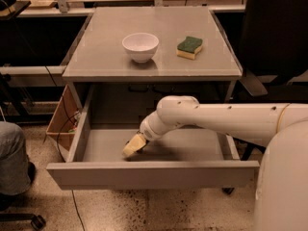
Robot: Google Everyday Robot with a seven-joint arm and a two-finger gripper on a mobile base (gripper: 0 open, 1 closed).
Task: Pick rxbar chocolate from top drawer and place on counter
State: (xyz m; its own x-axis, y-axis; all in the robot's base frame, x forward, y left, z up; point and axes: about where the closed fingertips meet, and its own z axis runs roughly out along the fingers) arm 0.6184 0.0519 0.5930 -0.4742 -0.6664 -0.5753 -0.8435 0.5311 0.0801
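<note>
The top drawer (149, 174) is pulled out wide below the grey counter (159, 64). My white arm reaches from the right down into the drawer. My gripper (134, 146) is low over the drawer floor, left of the middle and close behind the front panel. The rxbar chocolate is hidden; the gripper covers that part of the floor.
A white bowl (140, 46) and a green-and-yellow sponge (189, 47) stand on the counter. A wooden box (61, 121) with cables is left of the drawer. A person's leg (13, 158) is at the far left. A dark chair (276, 32) stands at the right.
</note>
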